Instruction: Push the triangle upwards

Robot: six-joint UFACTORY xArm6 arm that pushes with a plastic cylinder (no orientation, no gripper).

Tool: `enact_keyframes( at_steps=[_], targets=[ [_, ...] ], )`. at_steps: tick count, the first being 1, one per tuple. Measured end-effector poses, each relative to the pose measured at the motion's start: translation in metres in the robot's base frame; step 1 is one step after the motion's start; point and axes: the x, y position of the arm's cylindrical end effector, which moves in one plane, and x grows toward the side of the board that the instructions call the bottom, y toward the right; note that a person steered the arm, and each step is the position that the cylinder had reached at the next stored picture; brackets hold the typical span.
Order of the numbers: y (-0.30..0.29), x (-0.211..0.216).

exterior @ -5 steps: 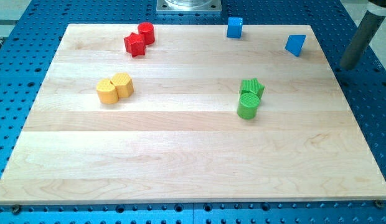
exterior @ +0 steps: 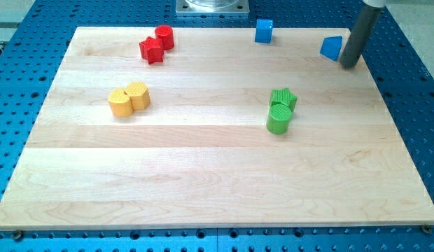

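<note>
The blue triangle (exterior: 331, 47) lies near the board's top right corner. My tip (exterior: 348, 65) stands on the board just to the right of the triangle and slightly below it, close to its right edge; I cannot tell if it touches. A blue cube (exterior: 264, 31) sits at the top edge, left of the triangle.
A red star (exterior: 152, 50) and a red cylinder (exterior: 164, 36) sit together at the top left. Two yellow blocks (exterior: 129, 99) touch at the left. A green star (exterior: 283, 98) and a green cylinder (exterior: 278, 118) touch right of centre. The wooden board (exterior: 203, 175) lies on a blue perforated table.
My rod has moved left, from off the board's right edge to beside the blue triangle. The triangle has shifted slightly; no other block has moved.
</note>
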Motion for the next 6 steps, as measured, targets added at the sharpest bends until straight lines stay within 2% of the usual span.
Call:
enact_keyframes(
  at_steps=[2, 6],
  targets=[
    [-0.007, -0.031],
    [-0.008, -0.041]
  ],
)
